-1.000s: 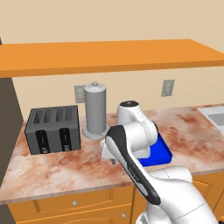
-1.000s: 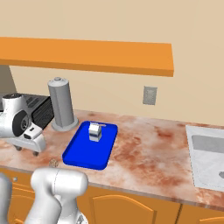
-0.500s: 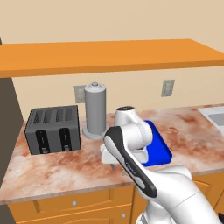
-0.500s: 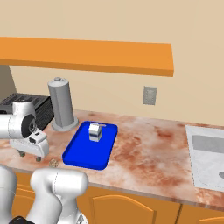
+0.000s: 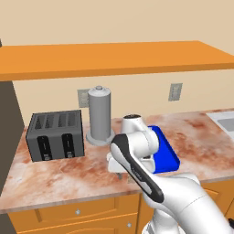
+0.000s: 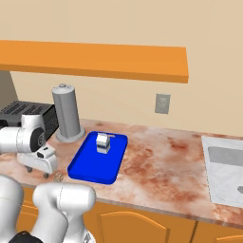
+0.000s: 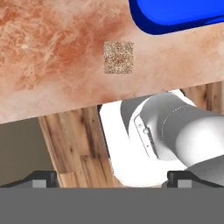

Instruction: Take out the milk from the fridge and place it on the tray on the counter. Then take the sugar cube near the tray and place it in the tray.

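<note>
The milk (image 6: 102, 142) stands upright inside the blue tray (image 6: 90, 170) on the marbled counter (image 6: 156, 161). Left of the tray's near corner, close to the counter's front edge, lies the tiny tan sugar cube (image 6: 58, 177). My gripper (image 6: 38, 172) hangs low over the counter just left of the cube, open, with nothing between its fingers. In the hand view the sugar cube (image 7: 119, 57) lies ahead of my gripper (image 7: 111, 179), beside the tray (image 7: 179, 15). From the left base view my arm covers part of the tray (image 5: 165, 151), and my gripper (image 5: 119, 172) points down.
A grey toaster (image 5: 55, 135) and a tall grey canister (image 5: 99, 114) stand at the back left of the counter. A sink (image 6: 225, 163) lies at the far right. The fridge's dark side (image 5: 8, 123) borders the left end. An orange wall shelf (image 5: 114, 57) hangs overhead.
My hand has come down and slightly toward the counter's front edge, left of the tray. The jaws stay wide. The milk, the tray and the sugar cube have not moved.
</note>
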You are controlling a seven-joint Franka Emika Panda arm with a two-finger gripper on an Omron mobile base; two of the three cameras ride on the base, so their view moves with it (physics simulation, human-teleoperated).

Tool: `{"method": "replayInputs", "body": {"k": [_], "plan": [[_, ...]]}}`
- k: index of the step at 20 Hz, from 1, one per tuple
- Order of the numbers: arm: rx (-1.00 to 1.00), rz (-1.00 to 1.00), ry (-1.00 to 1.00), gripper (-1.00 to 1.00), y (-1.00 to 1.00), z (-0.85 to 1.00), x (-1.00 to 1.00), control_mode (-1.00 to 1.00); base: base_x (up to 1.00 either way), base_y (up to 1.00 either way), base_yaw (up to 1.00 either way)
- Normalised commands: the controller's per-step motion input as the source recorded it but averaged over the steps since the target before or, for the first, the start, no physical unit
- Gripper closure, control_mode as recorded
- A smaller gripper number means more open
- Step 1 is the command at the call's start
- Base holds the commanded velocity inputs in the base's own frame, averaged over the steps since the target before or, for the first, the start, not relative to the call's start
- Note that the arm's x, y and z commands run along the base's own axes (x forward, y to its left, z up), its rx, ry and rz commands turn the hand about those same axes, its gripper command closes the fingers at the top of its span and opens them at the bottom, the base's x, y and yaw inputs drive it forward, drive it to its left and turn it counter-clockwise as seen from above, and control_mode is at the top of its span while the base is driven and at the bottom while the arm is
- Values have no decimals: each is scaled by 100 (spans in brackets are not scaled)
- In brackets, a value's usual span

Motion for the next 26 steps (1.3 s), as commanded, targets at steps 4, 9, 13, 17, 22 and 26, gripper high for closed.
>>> {"method": "replayInputs", "body": {"k": [4, 9, 13, 17, 22, 26], "plan": [[0, -16, -3, -100, 0, -9, 3, -100, 0, 0, 0], [0, -12, -2, -100, -9, -2, 22, -100, 0, 0, 0], [-1, -1, -5, -100, -15, -10, 22, -100, 0, 0, 0], [-6, 0, -7, -100, -13, -11, 20, -100, 0, 0, 0], [-7, 0, -2, -100, -2, -13, 23, -100, 0, 0, 0], [-2, 0, 0, -100, 0, -15, 30, -100, 0, 0, 0]]}}
